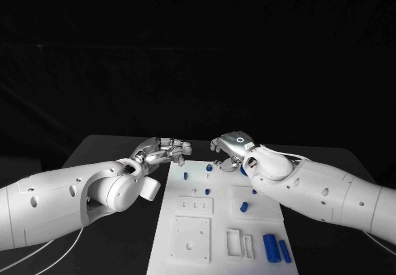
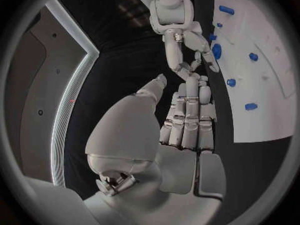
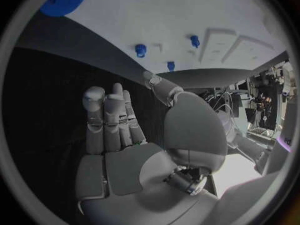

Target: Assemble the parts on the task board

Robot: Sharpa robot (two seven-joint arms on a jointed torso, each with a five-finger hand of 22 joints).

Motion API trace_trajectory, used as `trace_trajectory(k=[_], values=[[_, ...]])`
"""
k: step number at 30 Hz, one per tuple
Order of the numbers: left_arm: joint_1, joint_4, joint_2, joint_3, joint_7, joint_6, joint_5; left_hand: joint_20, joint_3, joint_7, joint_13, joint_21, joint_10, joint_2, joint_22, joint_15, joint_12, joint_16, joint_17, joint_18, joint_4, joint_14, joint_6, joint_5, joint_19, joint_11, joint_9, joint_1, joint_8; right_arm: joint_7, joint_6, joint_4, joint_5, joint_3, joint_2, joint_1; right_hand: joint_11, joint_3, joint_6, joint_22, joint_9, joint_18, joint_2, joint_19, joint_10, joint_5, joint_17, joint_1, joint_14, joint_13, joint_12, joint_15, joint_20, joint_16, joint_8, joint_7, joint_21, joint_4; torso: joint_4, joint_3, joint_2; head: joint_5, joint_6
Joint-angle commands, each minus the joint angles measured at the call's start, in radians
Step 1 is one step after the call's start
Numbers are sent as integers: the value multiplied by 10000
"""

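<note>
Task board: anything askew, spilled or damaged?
Nothing stands out. The white plate task board lies flat on the black table, small blue parts scattered on it, two blue cylinders side by side near its front corner. Left hand and right hand hover at its far end, holding nothing.

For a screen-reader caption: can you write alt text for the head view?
Two white robot arms reach in from either side, the left robot hand and right robot hand raised empty near the far end of the white task board. Small blue parts lie scattered on the board, on a black table.
</note>
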Motion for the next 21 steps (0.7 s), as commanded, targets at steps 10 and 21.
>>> trace_trajectory(k=[10, 21], values=[[26, -446, -19, 8, 182, -36, -2, -99, 80, -35, 19, 57, 20, -6, -17, -17, -68, 29, 2, 101, -40, -48, -38, 24, 5, 48, -1, -92, -45, 770, 1258, 295, 3797, 106, -1343, 278, -607, -830, 37, 60, -78, 1098, 406, 58, -196, 413, -3, 158, 78, 5754, 6365, -616, -151, 240, -36, -309, -142, -245, -295, 94, -155, 43, 101], [24, -455, -61, 6, 176, 16, -1, -101, 90, -37, 25, 61, 30, -7, -21, -19, -72, 32, 2, 99, -52, -45, -32, 25, 5, 45, 1, -102, -44, 605, 2414, -419, 3154, 105, -1331, 192, -539, -1258, -90, 245, -202, 1102, 547, 195, -904, 1030, 1265, -318, -133, 8813, 10108, -563, -409, 1515, -215, -249, 909, -331, -369, 167, -162, 9, 63]])
